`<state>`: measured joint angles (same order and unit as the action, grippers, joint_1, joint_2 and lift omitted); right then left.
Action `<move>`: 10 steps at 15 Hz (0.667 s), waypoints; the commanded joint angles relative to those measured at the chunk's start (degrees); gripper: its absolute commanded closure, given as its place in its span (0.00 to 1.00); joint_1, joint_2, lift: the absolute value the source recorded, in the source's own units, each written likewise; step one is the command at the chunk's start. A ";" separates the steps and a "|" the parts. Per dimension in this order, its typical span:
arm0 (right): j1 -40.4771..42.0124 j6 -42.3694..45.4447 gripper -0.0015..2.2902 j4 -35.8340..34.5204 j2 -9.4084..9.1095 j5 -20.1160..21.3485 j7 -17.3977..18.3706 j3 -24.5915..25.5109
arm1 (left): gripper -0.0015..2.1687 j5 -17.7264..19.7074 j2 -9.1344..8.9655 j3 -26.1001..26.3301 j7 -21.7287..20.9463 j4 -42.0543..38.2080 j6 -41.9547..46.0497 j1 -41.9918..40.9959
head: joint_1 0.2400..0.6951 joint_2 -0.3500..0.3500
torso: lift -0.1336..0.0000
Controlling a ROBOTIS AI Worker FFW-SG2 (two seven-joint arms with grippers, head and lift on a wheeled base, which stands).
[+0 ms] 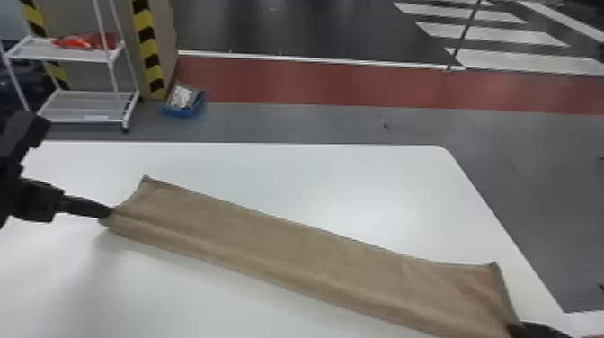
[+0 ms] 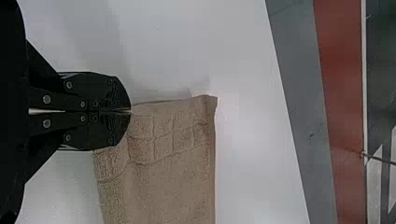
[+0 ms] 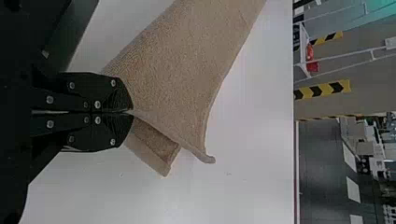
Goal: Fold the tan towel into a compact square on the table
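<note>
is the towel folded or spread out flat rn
Partly folded: the towel is a long strip, not a square, and its end at the right hand shows two layers.

Silver screws are dotting the black left gripper (image 1: 107,213) and right gripper (image 1: 517,329); next to the left gripper, a black arm (image 1: 9,180) is showing blocky edges.

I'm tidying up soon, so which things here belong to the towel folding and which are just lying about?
Part of the job:
tan towel
left gripper, holding one end
right gripper, holding the other
white table beneath

Not part of it:
white rack
red item on its upper shelf
blue container on the floor
</note>
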<state>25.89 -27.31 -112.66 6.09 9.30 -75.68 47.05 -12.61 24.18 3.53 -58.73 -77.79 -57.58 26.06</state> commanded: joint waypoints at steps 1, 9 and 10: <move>1.80 5.90 0.51 -0.10 -0.72 -0.77 0.00 0.24 | 0.78 -0.05 0.08 0.16 0.02 0.19 0.14 0.05 | 1.00 0.28 | 0.07; 5.75 18.91 0.51 -0.10 -2.39 -4.20 -2.20 2.44 | 0.78 0.04 0.26 0.16 0.02 0.28 0.32 -0.04 | 1.00 0.31 | 0.07; 6.11 20.49 0.51 0.16 -2.39 -4.47 -2.28 2.88 | 0.78 0.04 0.34 0.16 0.28 0.28 0.49 -0.04 | 1.00 0.32 | 0.07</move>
<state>31.58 -8.88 -112.87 3.71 5.91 -77.79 48.95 -12.58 24.42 3.73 -58.64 -77.54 -57.29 26.07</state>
